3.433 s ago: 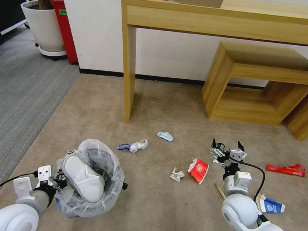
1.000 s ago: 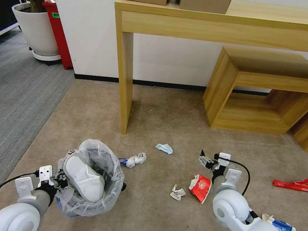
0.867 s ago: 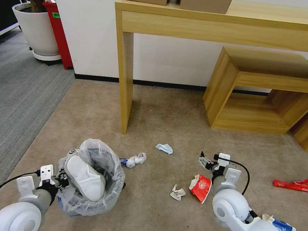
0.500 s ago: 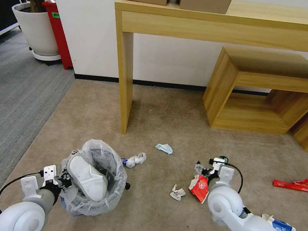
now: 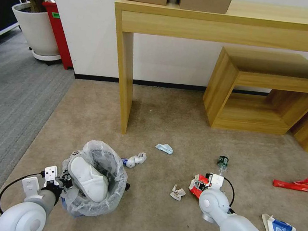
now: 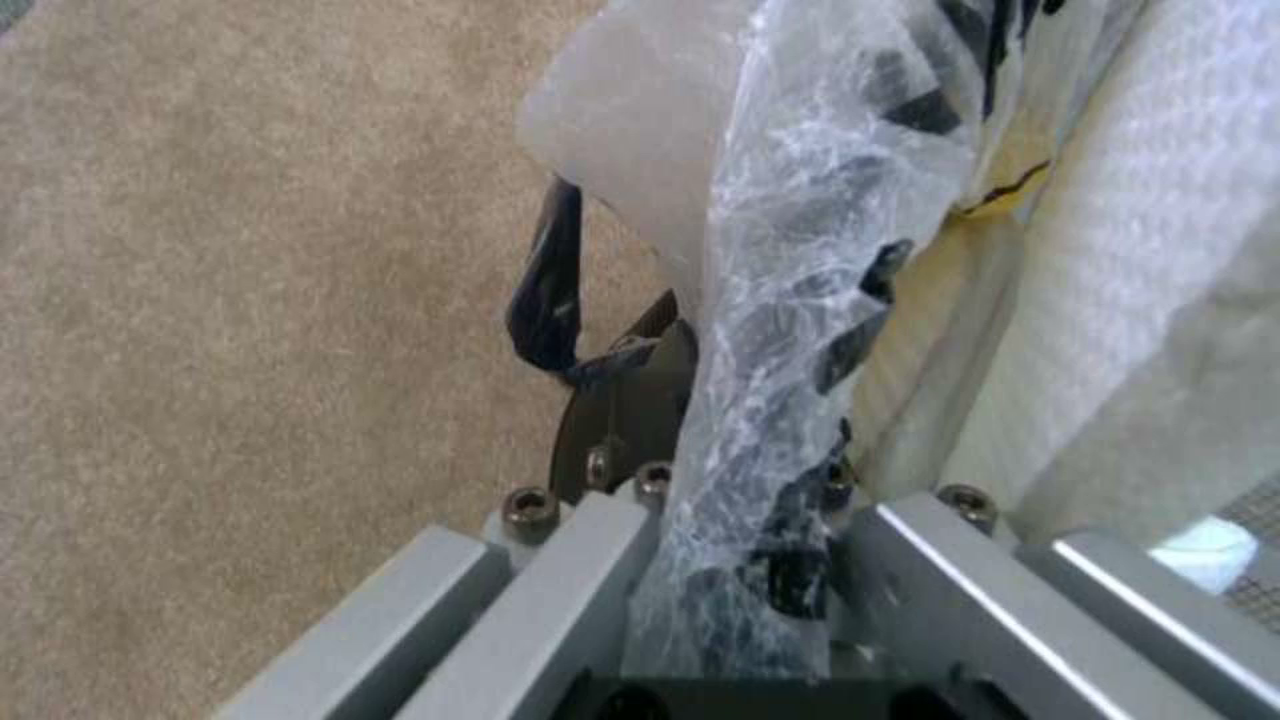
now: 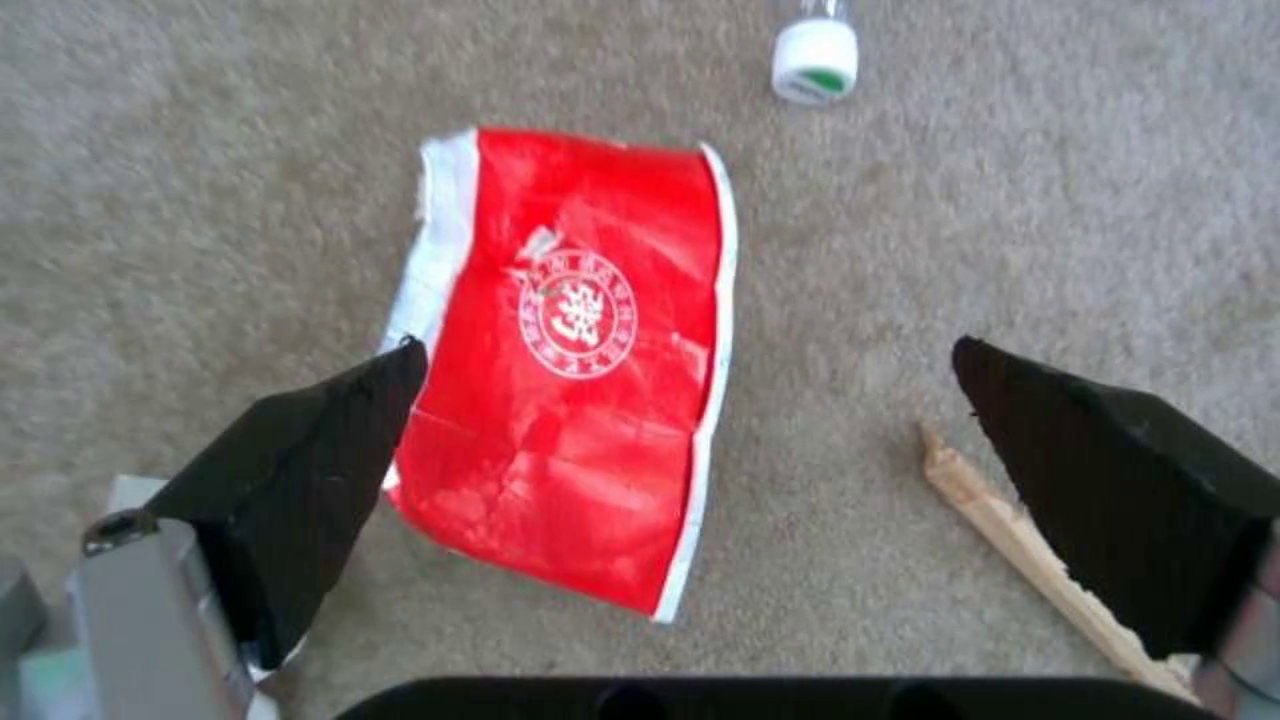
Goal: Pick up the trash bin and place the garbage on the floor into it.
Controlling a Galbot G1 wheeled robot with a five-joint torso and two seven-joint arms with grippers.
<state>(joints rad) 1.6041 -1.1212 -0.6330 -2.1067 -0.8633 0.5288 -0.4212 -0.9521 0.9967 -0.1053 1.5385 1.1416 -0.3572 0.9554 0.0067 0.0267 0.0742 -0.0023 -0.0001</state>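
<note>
The trash bin (image 5: 94,183), its crinkled clear liner holding a white slipper (image 5: 88,178), sits on the tan carpet (image 5: 149,222), rim pinched by the left tool (image 6: 727,560). The right tool (image 7: 687,440), spread wide, hangs over the flattened red paper cup (image 7: 574,400), wooden stick (image 7: 1027,550) beside, bottle (image 5: 222,162) beyond on open carpet.

My view: trash bin (image 5: 94,183) upright on carpet, white slipper (image 5: 87,178) inside. Flattened red paper cup (image 7: 574,360), bottle (image 5: 222,162), stick (image 7: 1027,555), carton (image 5: 278,226) lie scattered nearby.
</note>
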